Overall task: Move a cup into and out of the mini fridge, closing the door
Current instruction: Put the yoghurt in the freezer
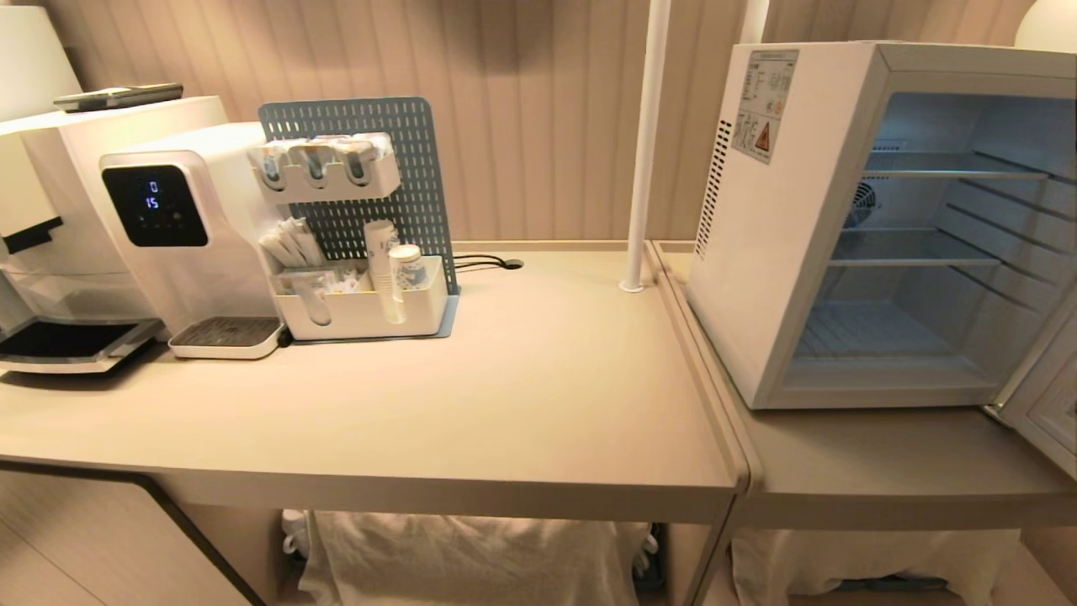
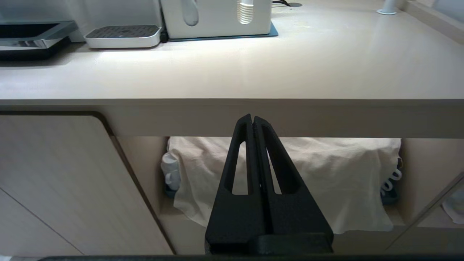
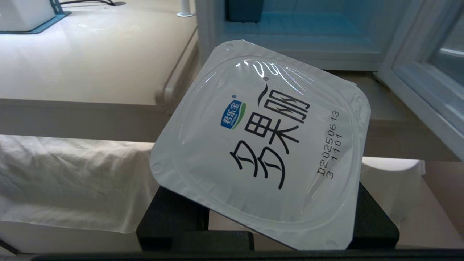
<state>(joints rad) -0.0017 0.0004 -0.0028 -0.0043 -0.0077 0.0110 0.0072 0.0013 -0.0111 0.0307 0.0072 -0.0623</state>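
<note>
Filling the right wrist view, the cup (image 3: 259, 145) sits clamped between the jaws of the right end effector (image 3: 268, 224), its squarish white foil lid tilted toward the camera. Black Chinese characters run across the lid beside a small blue and green logo, and a printed code reads "D20250613" with "3 1101" under it. This arm hangs low in front of the surface (image 3: 90, 65), below its edge and just short of the mini fridge (image 3: 290, 32).

Seen from the left wrist, the left end effector (image 2: 253, 121) also hangs below the surface edge, its two black fingers (image 2: 237, 159) pressed together with nothing between them. Neither arm shows in the head view.

On the right, the mini fridge (image 1: 782, 244) stands with its door (image 1: 1043, 404) swung wide open toward the right, wire shelves bare. A sticker with a red warning triangle is on its side above a column of vent slots; its small print cannot be read.

At the left of the pale beige surface (image 1: 538, 404) stands a white water dispenser (image 1: 177, 227) whose black display shows "0" and "15". Beside it, a blue-grey pegboard organiser (image 1: 362, 227) holds sachets and stacked paper cups (image 1: 383, 269). A white pole (image 1: 646, 143) rises near the fridge, before a ribbed beige wall. White cloth (image 1: 463, 560) hangs under the surface.
</note>
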